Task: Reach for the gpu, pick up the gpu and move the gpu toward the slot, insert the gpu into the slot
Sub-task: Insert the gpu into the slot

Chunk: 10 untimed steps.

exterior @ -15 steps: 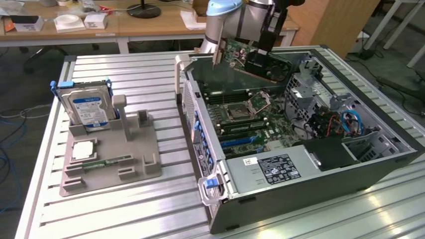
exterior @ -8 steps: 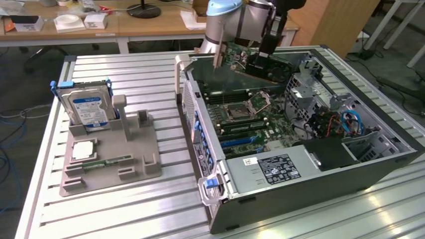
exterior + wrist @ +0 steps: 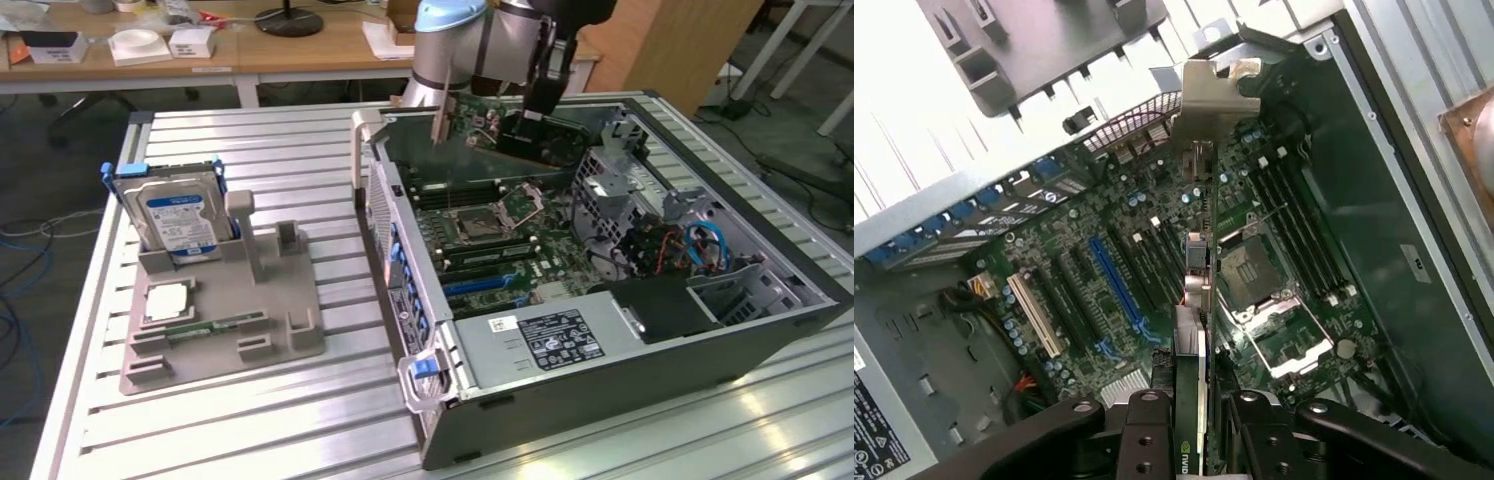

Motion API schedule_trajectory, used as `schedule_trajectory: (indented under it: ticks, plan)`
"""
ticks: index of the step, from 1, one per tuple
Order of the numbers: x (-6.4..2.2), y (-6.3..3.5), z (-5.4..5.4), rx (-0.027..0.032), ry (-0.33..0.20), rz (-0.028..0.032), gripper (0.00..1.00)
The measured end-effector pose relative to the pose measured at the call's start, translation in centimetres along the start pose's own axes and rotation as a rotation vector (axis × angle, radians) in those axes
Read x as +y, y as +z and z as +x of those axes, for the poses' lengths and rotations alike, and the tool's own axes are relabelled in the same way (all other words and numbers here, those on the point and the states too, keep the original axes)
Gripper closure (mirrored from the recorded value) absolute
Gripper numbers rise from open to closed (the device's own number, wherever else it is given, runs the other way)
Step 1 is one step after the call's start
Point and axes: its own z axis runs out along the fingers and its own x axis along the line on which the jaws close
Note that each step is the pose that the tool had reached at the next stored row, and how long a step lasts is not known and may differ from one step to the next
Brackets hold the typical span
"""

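On a ribbed metal table (image 3: 267, 130), with wooden desks (image 3: 307, 50) behind, an open computer case (image 3: 667, 370) lies on its side. Over its far end the gripper (image 3: 534, 125) clamps the gpu (image 3: 481, 135), tilted above the interior. A grey holder (image 3: 200, 340) with a hard drive (image 3: 180, 215) stands well apart on the exterior view's left. From the wrist, the gpu hangs edge-on over the motherboard (image 3: 1104, 220), near the blue slot (image 3: 1116, 285); case walls ring the board.

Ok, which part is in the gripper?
The gpu, the thin dark card held over the open case; hard drive and memory stick sit on the grey stand.
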Motion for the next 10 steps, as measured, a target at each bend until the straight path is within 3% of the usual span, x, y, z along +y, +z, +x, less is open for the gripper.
schedule_trajectory:
  ticks: [10]
  plan:
    - [-0.04, 0.92, 0.06, -0.0028, -0.111, 0.0051, 0.74]
